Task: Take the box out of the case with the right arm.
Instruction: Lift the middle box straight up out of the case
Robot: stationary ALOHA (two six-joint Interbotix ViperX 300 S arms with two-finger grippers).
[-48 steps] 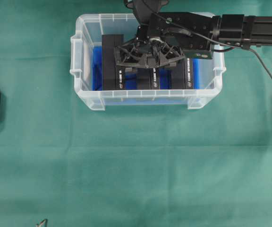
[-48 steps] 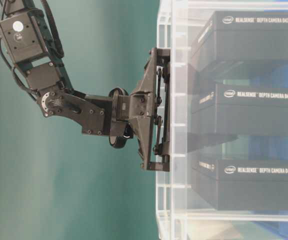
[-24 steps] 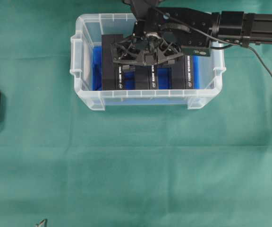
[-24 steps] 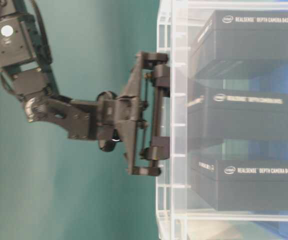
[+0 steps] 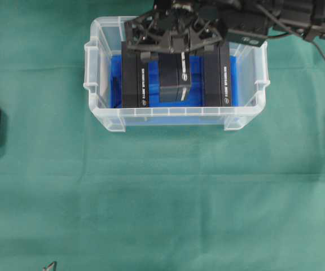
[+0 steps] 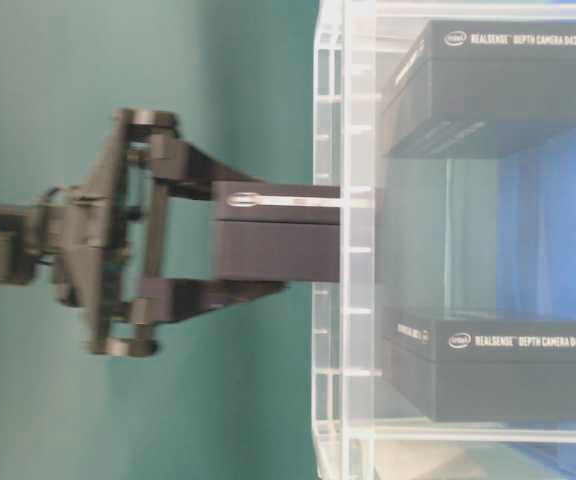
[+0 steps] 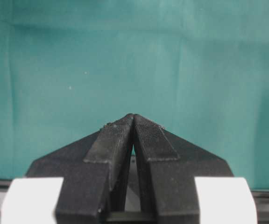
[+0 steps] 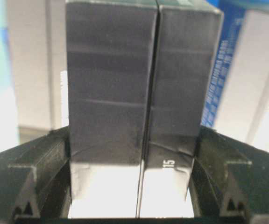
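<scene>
From my console, item one: the case (image 5: 176, 116), a clear plastic bin with a blue floor, sits on the green-covered surface (image 5: 162, 197) toward the far side in the overhead view. Item two: the box (image 5: 175, 79), black, middle of three, is clamped between the two fingers of the right claw (image 5: 174, 42), one finger on each long side; the right wrist view shows those sides flanked by the black fingers (image 8: 36, 177), with a small "15" printed low on the nearer face. In the table-level view the box (image 6: 278, 230) is partly clear of the rim, one end past the case wall (image 6: 333, 300), the other level with it, and blurred; a logo strip runs along its side, the writing too smeared for me to read. Item three: two more black boxes stand on edge inside the case, one to each side of the gap. The table-level view gives their labels plainly: the upper box (image 6: 508, 85) and the lower box (image 6: 498, 365) both read "intel REALSENSE DEPTH CAMERA D435i" in white. Item four: the left claw (image 7: 133, 119) has its fingertips pressed together, holding nothing, above bare green cloth. Its white-sided mount fills the bottom of that view.
</scene>
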